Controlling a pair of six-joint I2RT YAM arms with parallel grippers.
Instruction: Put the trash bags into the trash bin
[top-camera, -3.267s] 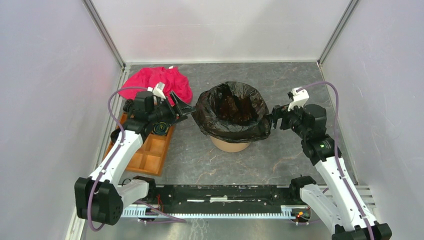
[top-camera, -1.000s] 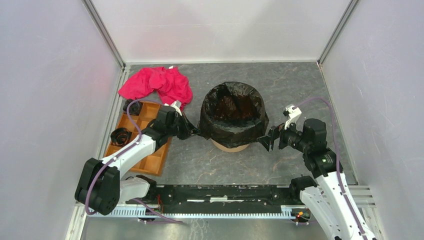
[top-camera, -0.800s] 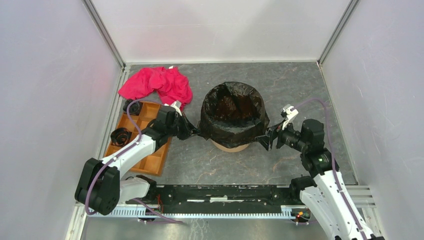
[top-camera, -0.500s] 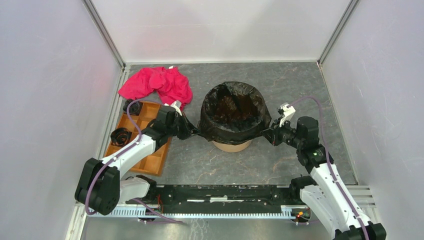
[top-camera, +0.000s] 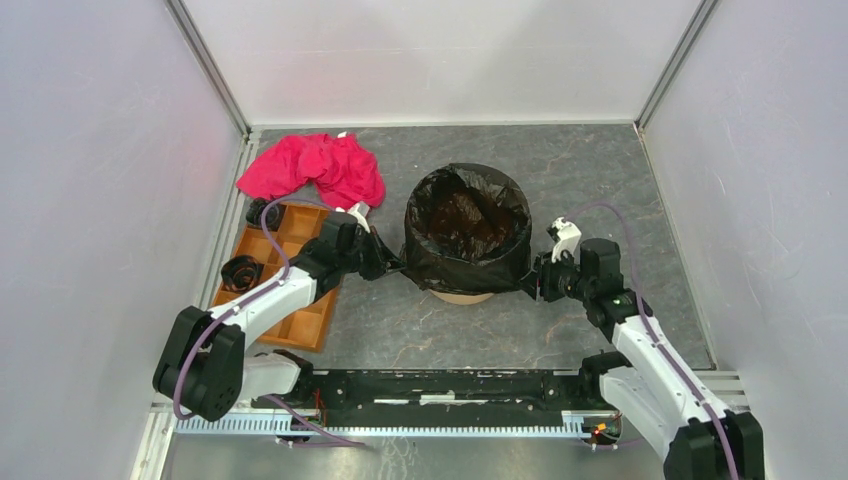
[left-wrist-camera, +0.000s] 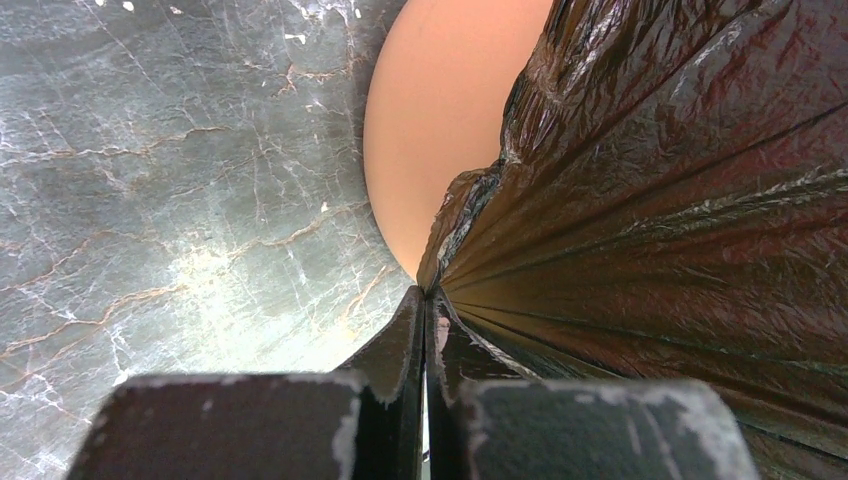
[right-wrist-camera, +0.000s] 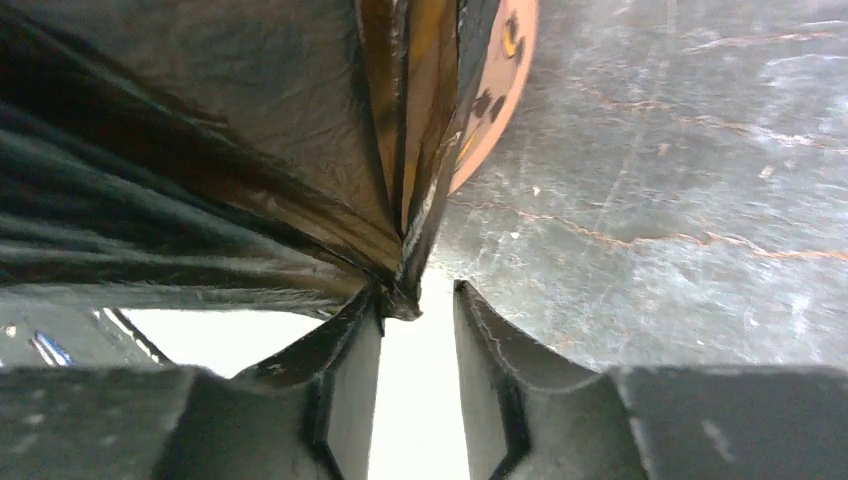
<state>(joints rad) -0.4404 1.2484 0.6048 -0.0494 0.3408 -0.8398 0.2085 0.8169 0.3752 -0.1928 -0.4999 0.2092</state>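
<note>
I am pinching the hem of the trash bag (top-camera: 470, 268) in my left gripper (left-wrist-camera: 427, 300), jaws fully closed on a gathered pleat at about eight o'clock of the trash bin (top-camera: 460, 296). My right gripper (right-wrist-camera: 418, 295) is sitting at about four o'clock with its jaws partly apart and daylight showing between them. A fold of the film is touching one fingertip, though I cannot tell whether it is snagged there or only resting. The bag is lining the bin, its mouth turned over the rim and its skirt hanging most of the way down the outside. I am judging the main risk to be a one-sided pull: with only my left side gripping, tugging could drag or tip the light bin, lift the hem off the far rim, or tear the thin plastic at the pleat. The table (top-camera: 400, 320) is lying bare at six and three o'clock, while the tray (top-camera: 300, 320) is crowding my left arm and the red cloth (top-camera: 315, 168) is lying at ten.
</note>
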